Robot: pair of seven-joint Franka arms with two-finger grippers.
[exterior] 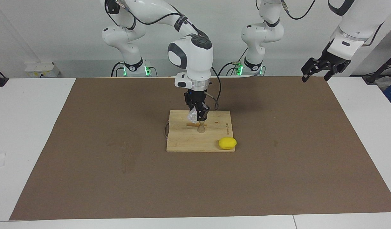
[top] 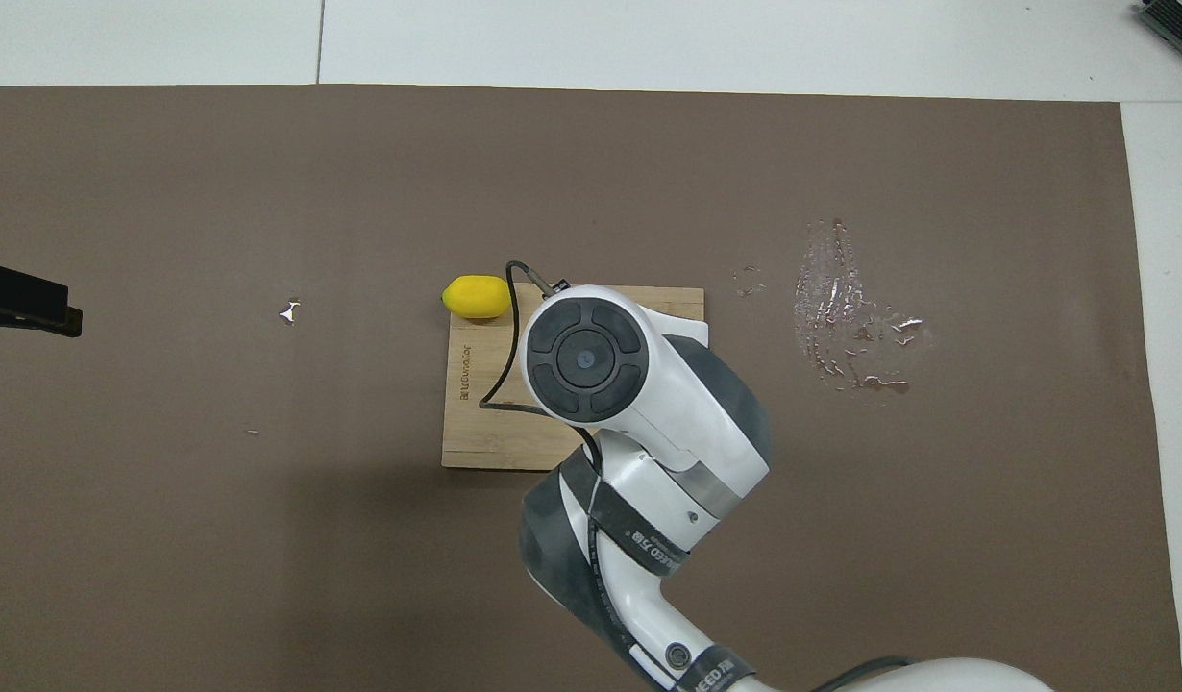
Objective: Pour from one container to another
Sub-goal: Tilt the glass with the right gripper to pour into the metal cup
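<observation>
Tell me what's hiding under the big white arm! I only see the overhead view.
Observer: The right end effector is down there, shut on a clear cup.
Operator: Is it pouring?
Observer: The cup is tipped just above a metal jigger, which stands upright on the board.
Operator: Did any spill?
Observer: There is a brown streak on the board beside the jigger; I cannot tell if it is wet.
Operator: What about the black thing at the edge of my picture?
Observer: That is the left end effector, open and waiting in the air over the middle of the mat's left edge.
</observation>
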